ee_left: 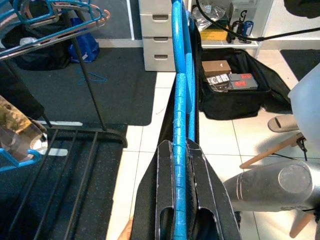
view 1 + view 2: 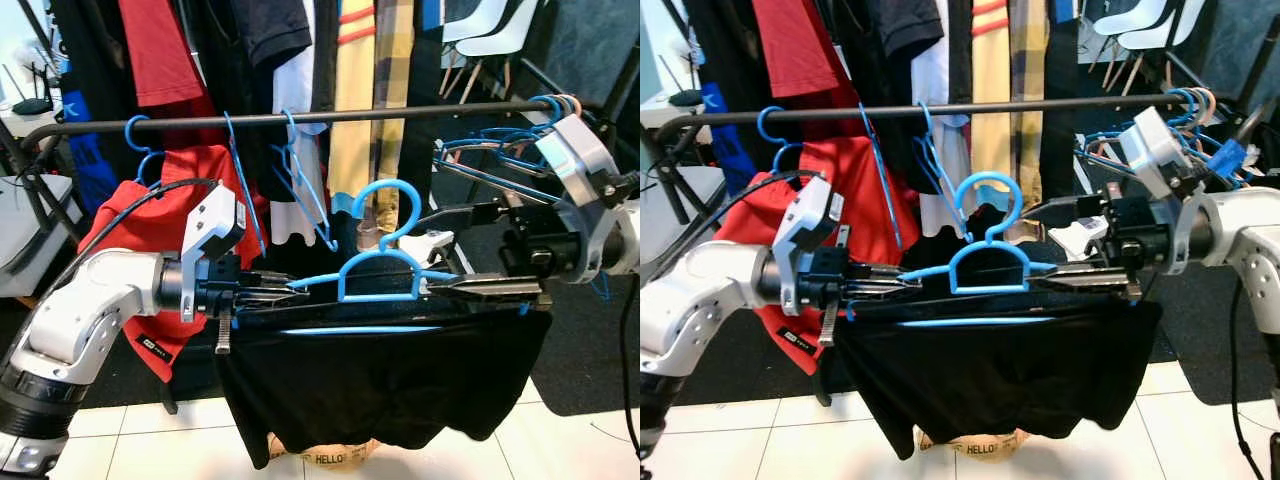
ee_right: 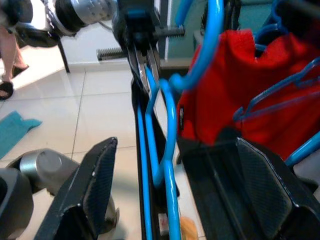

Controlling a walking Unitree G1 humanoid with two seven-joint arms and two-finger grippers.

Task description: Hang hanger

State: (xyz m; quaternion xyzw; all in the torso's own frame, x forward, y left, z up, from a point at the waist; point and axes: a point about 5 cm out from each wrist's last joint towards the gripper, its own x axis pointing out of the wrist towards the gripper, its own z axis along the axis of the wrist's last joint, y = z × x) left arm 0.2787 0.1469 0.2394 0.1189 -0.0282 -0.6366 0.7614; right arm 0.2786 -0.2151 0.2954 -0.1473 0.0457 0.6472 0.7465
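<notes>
**Operator:** Blue plastic, one unit: confirm the location of the hanger (image 2: 378,262).

**Inspector:** One blue hanger is held level in front of the robot, below the black rail (image 2: 300,118) and not touching it. Its hook points up. One black garment (image 2: 380,385) is draped over its lower bar and hangs toward the tiled floor (image 2: 580,440).

**Operator:** State of the left gripper (image 2: 285,290)?

**Inspector:** Its jaws are clamped narrow on the left end of the hanger. The left wrist view shows two black fingers (image 1: 165,190) pressed against the blue bar, one on each side.

**Operator:** State of the right gripper (image 2: 1080,275)?

**Inspector:** It sits at the right end of the hanger. In the right wrist view its jaws stand wide, with two padded fingers (image 3: 97,185) well apart and the blue bar running between them without contact.

**Operator:** Count the items on the rail.

**Inspector:** One red garment (image 2: 170,215) hangs on a blue hanger at the left. Two bare blue hangers (image 2: 300,185) hang near the middle. A cluster of further hangers (image 2: 520,135) sits at the right end; their number cannot be determined. Behind the rail hang several more garments, including one red shirt (image 2: 160,50) and one yellow item (image 2: 360,90).
</notes>
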